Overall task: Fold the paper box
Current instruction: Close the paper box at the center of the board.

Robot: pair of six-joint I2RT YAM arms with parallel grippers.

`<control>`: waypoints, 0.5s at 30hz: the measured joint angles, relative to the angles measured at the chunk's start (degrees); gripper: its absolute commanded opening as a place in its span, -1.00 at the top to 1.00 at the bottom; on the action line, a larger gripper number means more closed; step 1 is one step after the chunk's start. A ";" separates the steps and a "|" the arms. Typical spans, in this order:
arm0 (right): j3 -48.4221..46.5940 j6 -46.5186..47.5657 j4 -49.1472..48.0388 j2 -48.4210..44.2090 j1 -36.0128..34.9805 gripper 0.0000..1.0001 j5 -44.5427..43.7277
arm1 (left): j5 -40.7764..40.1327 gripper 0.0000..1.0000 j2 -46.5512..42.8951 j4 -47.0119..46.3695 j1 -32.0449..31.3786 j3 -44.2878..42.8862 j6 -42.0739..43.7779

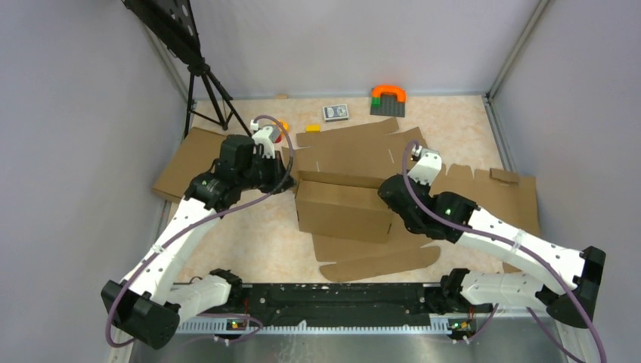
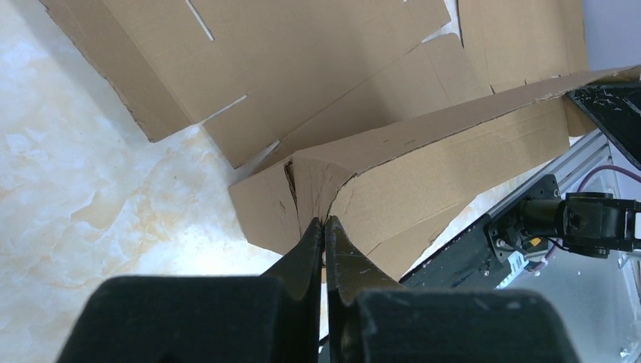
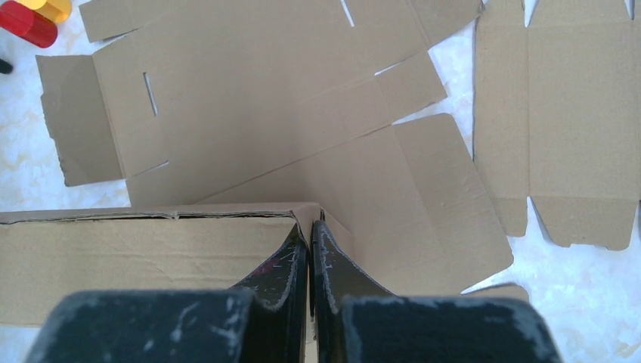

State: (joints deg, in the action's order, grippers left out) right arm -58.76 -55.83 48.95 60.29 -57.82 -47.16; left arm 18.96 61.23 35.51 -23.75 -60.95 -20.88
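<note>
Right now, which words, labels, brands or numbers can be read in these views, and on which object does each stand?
No text can be read.
The small dark packet near the back wall has a printed face, too small to read.
The paper box and the flat cardboard sheet show bare brown surfaces, no print.

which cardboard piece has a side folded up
The paper box in the middle: its near wall stands upright; the left sheet and right sheet lie flat.

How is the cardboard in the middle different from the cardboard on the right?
The middle paper box has a wall folded up; the right sheet lies all flat. The left gripper and right gripper, both shut, meet the box's corners; neither touches the right sheet. Both are brown cardboard with flaps.
</note>
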 measured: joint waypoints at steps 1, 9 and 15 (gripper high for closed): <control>0.28 -0.02 -0.31 -0.13 -0.11 1.00 -0.28 | -0.02 1.00 0.00 -0.04 -0.04 0.04 -0.04; 2.03 0.24 -1.84 -1.79 -0.42 1.00 -0.76 | -0.37 1.00 -0.37 -1.73 -0.35 1.03 -0.42; 2.14 0.76 -2.10 -1.90 -0.52 1.00 -0.79 | -0.35 1.00 -0.59 -1.62 -0.42 1.05 -0.90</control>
State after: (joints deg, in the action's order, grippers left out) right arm -56.62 -55.07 46.85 58.39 -58.35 -47.94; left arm 18.61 60.64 33.89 -24.16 -59.90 -21.78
